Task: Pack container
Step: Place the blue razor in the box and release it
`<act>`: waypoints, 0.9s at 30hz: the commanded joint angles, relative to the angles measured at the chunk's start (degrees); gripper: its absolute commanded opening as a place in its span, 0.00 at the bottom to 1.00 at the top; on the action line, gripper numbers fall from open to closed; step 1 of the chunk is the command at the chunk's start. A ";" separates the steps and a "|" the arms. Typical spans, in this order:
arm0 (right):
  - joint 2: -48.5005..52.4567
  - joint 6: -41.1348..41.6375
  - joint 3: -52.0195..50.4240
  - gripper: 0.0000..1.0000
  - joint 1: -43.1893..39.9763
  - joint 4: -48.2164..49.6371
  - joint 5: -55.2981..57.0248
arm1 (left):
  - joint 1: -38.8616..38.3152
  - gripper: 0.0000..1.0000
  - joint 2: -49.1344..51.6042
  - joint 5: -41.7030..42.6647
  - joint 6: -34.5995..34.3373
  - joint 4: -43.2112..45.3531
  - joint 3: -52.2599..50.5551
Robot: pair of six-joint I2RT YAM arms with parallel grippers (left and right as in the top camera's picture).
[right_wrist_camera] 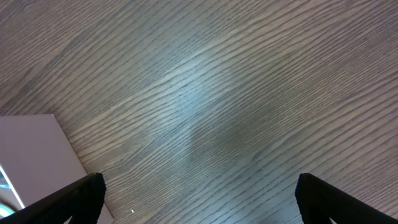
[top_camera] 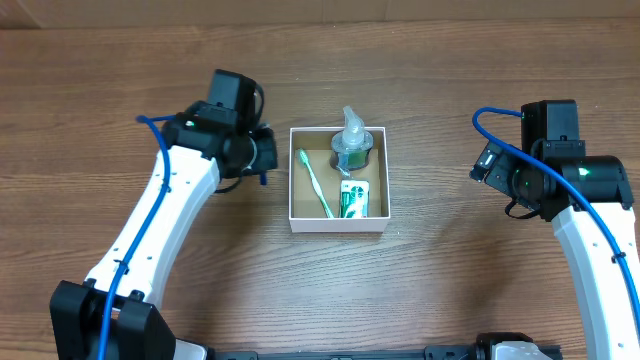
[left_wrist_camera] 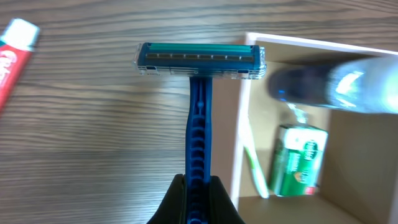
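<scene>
The container (top_camera: 336, 225), a square white-walled box with a brown inside, sits mid-table. It holds a green toothbrush (top_camera: 317, 183), a clear bottle (top_camera: 351, 143) and a green packet (top_camera: 353, 199). My left gripper (left_wrist_camera: 198, 202) is shut on the handle of a blue razor (left_wrist_camera: 199, 118), whose head points away from me. It is held just outside the container's left wall (left_wrist_camera: 241, 130), above the wood. In the overhead view the left gripper (top_camera: 264, 152) is beside the box's upper left corner. My right gripper (right_wrist_camera: 199, 199) is open and empty, to the right of the box (top_camera: 490, 163).
A red and white toothpaste tube (left_wrist_camera: 15, 53) lies on the wood to the left of the razor, seen only in the left wrist view. A white corner of the container (right_wrist_camera: 31, 149) shows at the left of the right wrist view.
</scene>
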 commanded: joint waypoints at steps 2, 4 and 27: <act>-0.48 -0.11 1.22 1.00 -0.22 0.28 0.61 | -5.88 0.04 0.17 2.89 -3.19 2.99 1.09; -0.48 -0.11 1.22 1.00 -0.22 0.26 0.59 | -9.01 0.04 0.20 2.38 -3.54 4.39 1.09; -0.48 -0.11 1.22 1.00 -0.22 0.28 0.59 | -2.49 0.88 0.20 -5.40 -1.46 -4.28 0.90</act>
